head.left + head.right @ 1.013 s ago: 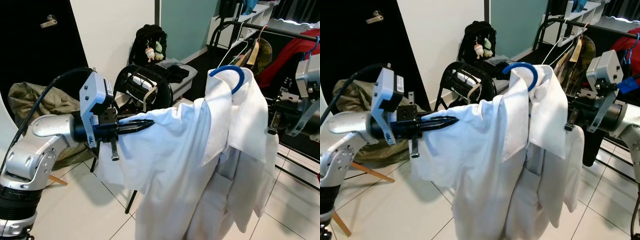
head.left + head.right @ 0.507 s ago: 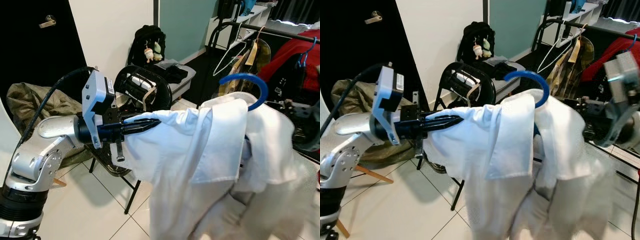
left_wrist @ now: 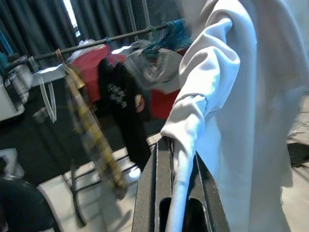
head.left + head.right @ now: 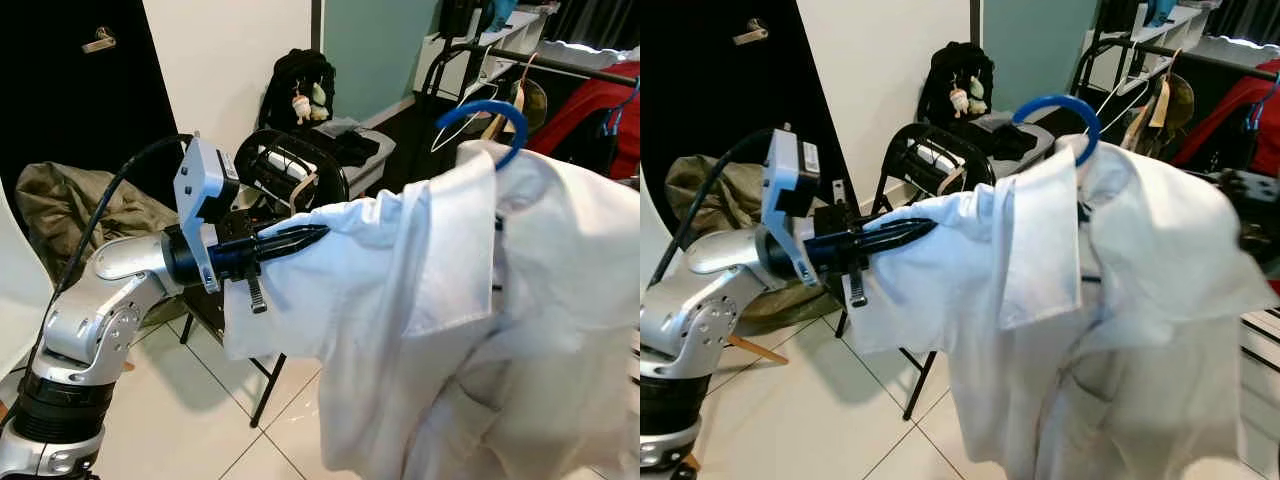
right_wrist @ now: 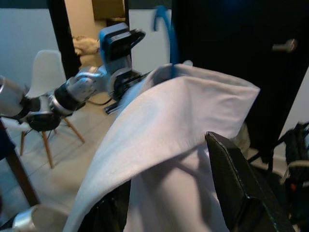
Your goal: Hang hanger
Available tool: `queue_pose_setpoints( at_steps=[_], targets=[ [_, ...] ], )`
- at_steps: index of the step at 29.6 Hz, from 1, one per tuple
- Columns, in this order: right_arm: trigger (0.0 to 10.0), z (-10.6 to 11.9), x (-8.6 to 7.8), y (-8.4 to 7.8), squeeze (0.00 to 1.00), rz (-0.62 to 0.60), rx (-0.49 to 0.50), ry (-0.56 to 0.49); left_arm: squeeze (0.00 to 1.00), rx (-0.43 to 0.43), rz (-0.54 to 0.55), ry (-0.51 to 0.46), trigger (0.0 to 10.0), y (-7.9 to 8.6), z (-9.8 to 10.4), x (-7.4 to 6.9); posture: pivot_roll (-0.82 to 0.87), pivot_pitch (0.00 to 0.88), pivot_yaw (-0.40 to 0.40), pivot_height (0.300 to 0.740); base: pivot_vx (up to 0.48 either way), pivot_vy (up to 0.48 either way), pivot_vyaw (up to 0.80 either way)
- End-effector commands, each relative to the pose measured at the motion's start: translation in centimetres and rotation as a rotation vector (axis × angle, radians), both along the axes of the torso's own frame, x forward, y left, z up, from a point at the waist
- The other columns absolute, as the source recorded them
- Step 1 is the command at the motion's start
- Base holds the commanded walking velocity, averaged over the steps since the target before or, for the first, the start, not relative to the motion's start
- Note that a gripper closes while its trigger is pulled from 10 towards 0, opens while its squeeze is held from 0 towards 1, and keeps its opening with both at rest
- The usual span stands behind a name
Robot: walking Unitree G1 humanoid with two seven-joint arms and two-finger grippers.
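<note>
A white shirt (image 4: pixel 440 290) hangs on a blue hanger whose hook (image 4: pixel 487 112) sticks up above the collar. My left gripper (image 4: pixel 318 235) is shut on the shirt's shoulder end and holds it out level; the left wrist view has the cloth pinched between the fingers (image 3: pixel 153 183). My right gripper (image 5: pixel 169 159) is open at the shirt's other shoulder, with the fabric draped over its fingers (image 5: pixel 236 193). The shirt hides most of the right arm in the eye views. The dark clothes rail (image 4: pixel 565 66) runs behind the hook, at the back right.
Red and dark garments (image 4: pixel 590 110) and several hangers hang on the rail. A black folding chair (image 4: pixel 292 165) stands under the left gripper, a black backpack (image 4: pixel 296 80) behind it. An olive bag (image 4: pixel 65 200) lies by the black door.
The shirt and hanger have swung right and up, nearer the camera, the hook still below the rail. The right arm has gone behind the shirt. The left gripper rose slightly.
</note>
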State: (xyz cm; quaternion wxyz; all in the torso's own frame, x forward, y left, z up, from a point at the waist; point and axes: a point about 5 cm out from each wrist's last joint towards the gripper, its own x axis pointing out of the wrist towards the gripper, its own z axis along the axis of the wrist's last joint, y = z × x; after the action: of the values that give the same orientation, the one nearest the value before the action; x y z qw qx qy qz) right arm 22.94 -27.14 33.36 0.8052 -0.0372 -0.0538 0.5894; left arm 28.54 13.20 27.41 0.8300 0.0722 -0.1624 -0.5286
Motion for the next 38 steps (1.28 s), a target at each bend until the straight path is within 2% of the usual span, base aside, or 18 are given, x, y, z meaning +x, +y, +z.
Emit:
queue_pose_setpoints(
  at_steps=[1,2,6,12,14,18,25,28,30,33,38],
  targets=[
    [10.0,-0.2,-0.4,0.2,0.00,0.036,-0.015,0.017,0.00,-0.022,0.022,-0.017,9.7,0.2,0.2,0.1,-0.13,0.064,-0.010,0.740,0.000,0.000,0.00],
    [10.0,-1.1,-0.5,0.4,0.00,0.037,-0.061,0.052,0.00,-0.029,0.029,-0.021,9.7,0.2,0.3,0.1,-0.13,0.063,-0.010,0.740,0.000,0.000,0.00],
    [10.0,-2.6,-0.2,1.1,0.00,0.021,-0.117,0.080,0.00,-0.052,0.022,-0.031,9.6,0.1,0.7,0.0,-0.13,0.062,-0.009,0.740,0.000,0.000,0.00],
    [10.0,-3.3,0.7,1.5,0.00,-0.046,-0.139,0.065,0.00,-0.082,-0.015,-0.053,9.7,-0.4,1.5,-0.5,-0.13,0.064,-0.013,0.740,0.000,0.000,0.00],
    [10.0,-3.1,1.4,1.5,0.00,-0.094,-0.126,0.032,0.00,-0.096,-0.073,-0.074,9.8,-1.2,1.9,-1.5,-0.13,0.065,-0.014,0.740,0.000,0.000,0.00],
    [10.0,-2.7,1.5,1.5,0.00,-0.103,-0.112,0.015,0.00,-0.084,-0.085,-0.078,9.8,-1.5,1.8,-1.7,-0.12,0.068,-0.015,0.740,0.000,0.000,0.00],
    [10.0,-0.9,0.9,1.3,0.00,-0.073,-0.048,-0.035,0.00,-0.027,-0.042,-0.067,9.8,-1.4,0.7,-1.2,-0.13,0.069,-0.013,0.740,0.000,0.000,0.00],
    [10.0,0.6,0.2,0.9,0.00,-0.058,-0.001,-0.079,0.00,-0.001,-0.018,-0.060,9.8,-1.0,0.3,-0.8,-0.13,0.070,-0.009,0.740,0.000,0.000,0.00],
    [10.0,0.6,0.2,0.9,0.00,-0.058,-0.001,-0.079,0.00,-0.001,-0.018,-0.060,9.8,-1.0,0.3,-0.8,-0.13,0.070,-0.009,0.740,0.000,0.000,0.00],
    [10.0,1.6,-0.7,0.6,0.00,-0.023,0.048,-0.107,0.00,0.027,0.004,-0.049,9.8,-0.6,-0.3,-0.3,-0.13,0.069,-0.005,0.740,0.000,0.000,0.00],
    [10.0,1.7,-0.8,0.6,0.00,-0.015,0.058,-0.109,0.00,0.033,0.008,-0.046,9.8,-0.6,-0.4,-0.2,-0.13,0.069,-0.005,0.740,0.000,0.000,0.00]
  ],
)
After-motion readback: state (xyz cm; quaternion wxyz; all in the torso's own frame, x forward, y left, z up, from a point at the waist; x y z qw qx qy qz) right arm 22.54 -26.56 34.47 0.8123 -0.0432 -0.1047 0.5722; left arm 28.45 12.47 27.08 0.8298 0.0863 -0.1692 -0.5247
